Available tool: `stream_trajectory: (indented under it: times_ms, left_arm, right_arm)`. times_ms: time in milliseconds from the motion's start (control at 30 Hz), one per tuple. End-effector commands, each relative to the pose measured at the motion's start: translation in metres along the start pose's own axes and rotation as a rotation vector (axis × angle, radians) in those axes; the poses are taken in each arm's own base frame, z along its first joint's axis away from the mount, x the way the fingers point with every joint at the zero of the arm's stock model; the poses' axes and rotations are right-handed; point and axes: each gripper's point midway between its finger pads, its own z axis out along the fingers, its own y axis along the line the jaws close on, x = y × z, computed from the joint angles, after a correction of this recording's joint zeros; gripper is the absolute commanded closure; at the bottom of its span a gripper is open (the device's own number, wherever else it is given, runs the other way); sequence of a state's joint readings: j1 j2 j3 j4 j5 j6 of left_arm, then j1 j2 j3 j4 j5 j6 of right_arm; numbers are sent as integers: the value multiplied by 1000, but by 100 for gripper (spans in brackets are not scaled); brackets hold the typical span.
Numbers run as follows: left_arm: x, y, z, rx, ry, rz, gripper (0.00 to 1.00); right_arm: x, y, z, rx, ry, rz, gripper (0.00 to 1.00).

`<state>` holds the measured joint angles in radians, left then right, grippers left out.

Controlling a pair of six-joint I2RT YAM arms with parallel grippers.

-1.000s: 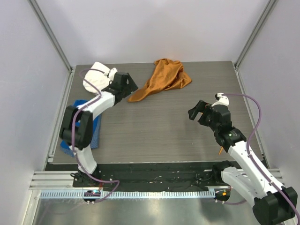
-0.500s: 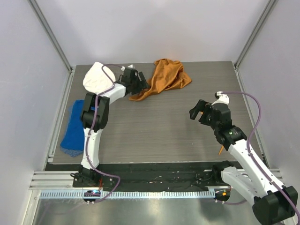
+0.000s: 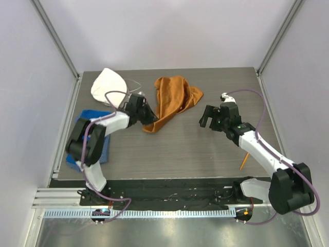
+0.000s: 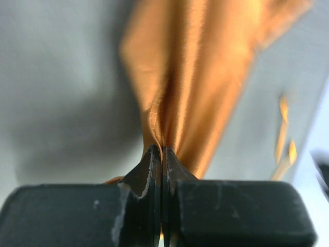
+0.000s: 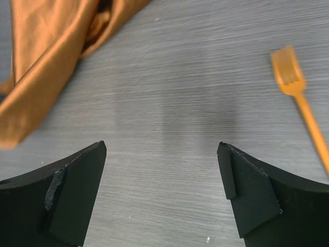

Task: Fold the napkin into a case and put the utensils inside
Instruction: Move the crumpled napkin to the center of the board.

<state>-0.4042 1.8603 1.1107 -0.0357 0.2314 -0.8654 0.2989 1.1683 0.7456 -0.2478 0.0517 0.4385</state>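
Left gripper [image 3: 148,119] was clamped on a near corner of the napkin [image 3: 172,98]. In the left wrist view the jaws met flat with the rust-orange cloth [image 4: 190,77] pinched in the seam between them and rising away in one lengthwise crease. The napkin lay crumpled, not yet a case, at the far middle of the table [image 3: 195,149]. Its long axis ran from the pinched tip at the near left up to a bunched mass toward the far right. The loose bulk therefore lay beyond and to the right of the left gripper, on the side facing the right arm. Right gripper [image 3: 208,117] hung near the cloth's right edge without touching it, jaws wide apart and holding nothing. Its own camera showed bare tabletop between the fingers, the napkin [image 5: 46,46] off to the upper left and the orange fork [image 5: 295,87] to the right, tines away. A thin orange sliver [image 3: 243,160] lay beside the right forearm, likely a utensil, too small to name. No spoon could be made out. A blue towel [image 3: 105,149] and a white cloth cap [image 3: 108,85] sat at the left. My judgement: the right arm was the nearer one to take the free end, so the cloth could be drawn out along that axis.
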Motion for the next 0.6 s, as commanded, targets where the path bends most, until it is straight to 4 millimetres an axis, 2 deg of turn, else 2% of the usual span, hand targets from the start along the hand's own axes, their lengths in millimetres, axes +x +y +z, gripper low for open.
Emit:
stream_trajectory:
  times_ms: [0, 33, 67, 100, 133, 167, 200, 233, 267, 300, 333, 367, 433, 467, 533, 567]
  left_arm:
    - [66, -49, -59, 148, 50, 56, 99]
    - [97, -61, -66, 179, 103, 87, 92]
    - [120, -58, -71, 179, 150, 103, 87]
    - [131, -61, -78, 185, 170, 119, 81]
    - [143, -61, -89, 179, 193, 137, 59]
    - [144, -59, -95, 170, 190, 139, 50]
    - [139, -56, -100, 147, 174, 140, 44]
    - [123, -43, -108, 61, 108, 141, 30]
    - [113, -36, -112, 12, 72, 153, 24]
    - [92, -42, -118, -14, 7, 152, 19]
    - [75, -34, -121, -68, -61, 148, 16]
    - [59, -29, -123, -91, -91, 127, 16]
    - [36, -33, -123, -83, -130, 93, 17]
    - [24, -24, -116, -109, -137, 61, 18]
    - [4, -24, -114, -127, -161, 35, 19]
    - [0, -13, -106, -168, -156, 24, 19]
  right_arm:
    - [-9, 42, 9, -212, 32, -56, 0]
    - [-4, 49, 11, -245, 52, -56, 1]
    - [-2, 55, 12, -282, 61, -56, 1]
    - [5, 56, 17, -289, 81, -53, 1]
    - [7, 58, 18, -297, 86, -53, 1]
    - [7, 60, 19, -300, 82, -45, 1]
    - [7, 60, 21, -298, 87, -42, 1]
    - [9, 59, 24, -294, 92, -39, 1]
    - [9, 60, 25, -295, 95, -30, 1]
    - [7, 63, 26, -306, 95, -26, 2]
    - [9, 64, 29, -308, 109, -20, 3]
    - [9, 67, 31, -316, 117, -12, 4]
    - [8, 74, 35, -333, 132, -12, 6]
    - [8, 78, 36, -341, 135, -14, 6]
    - [10, 85, 38, -355, 150, -17, 7]
    - [18, 89, 38, -366, 174, -31, 7]
